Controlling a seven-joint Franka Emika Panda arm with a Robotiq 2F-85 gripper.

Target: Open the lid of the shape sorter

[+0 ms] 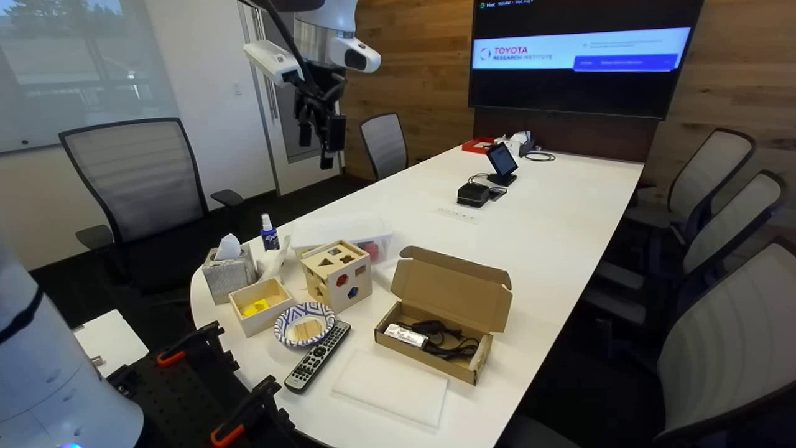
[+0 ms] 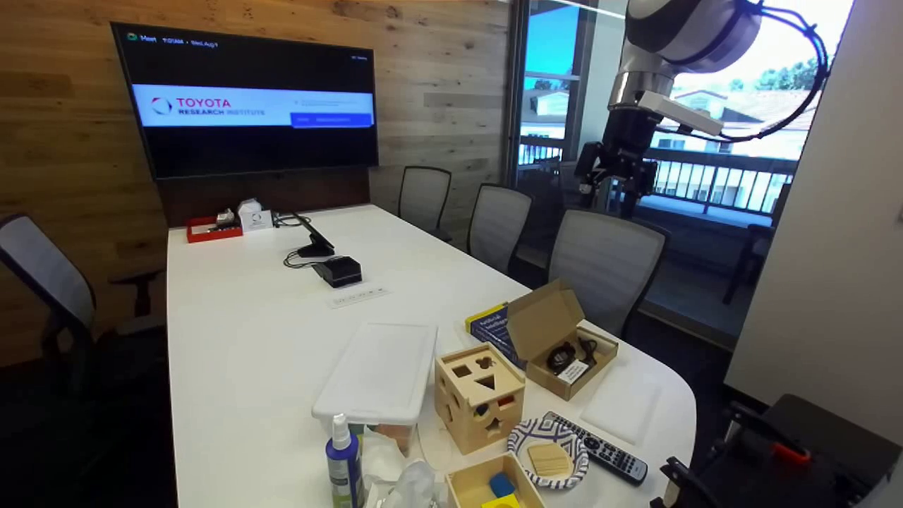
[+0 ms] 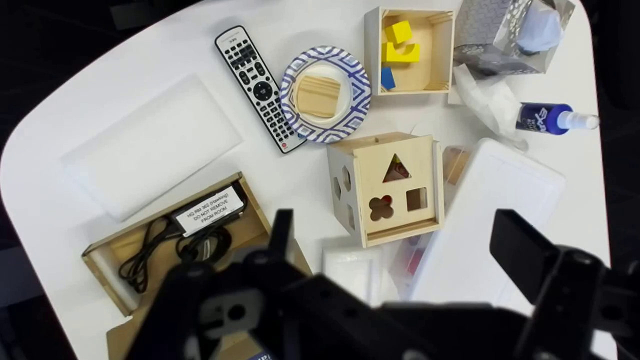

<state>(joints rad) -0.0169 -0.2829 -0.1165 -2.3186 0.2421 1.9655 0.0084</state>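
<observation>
One light-wood cubic shape sorter (image 2: 458, 418), thin square light-wood lid (image 3: 398, 188) on top (triangular, square, clover cut-outs). One black two-fingered gripper (image 3: 396, 226), spread wide, holding nothing.

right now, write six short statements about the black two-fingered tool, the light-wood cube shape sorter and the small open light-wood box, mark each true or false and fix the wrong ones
1. The black two-fingered tool is open. True.
2. Red and blue show through holes in the light-wood cube shape sorter. True.
3. The sorter's top stands uncovered. False: its thin square light-wood lid, with cut-out holes, lies on it.
4. The tool touches the sorter. False: in both exterior views it hangs higher, apart from it.
5. The small open light-wood box holds yellow blocks. True.
6. Everything in that box is yellow. False: a blue block lies there too.
</observation>
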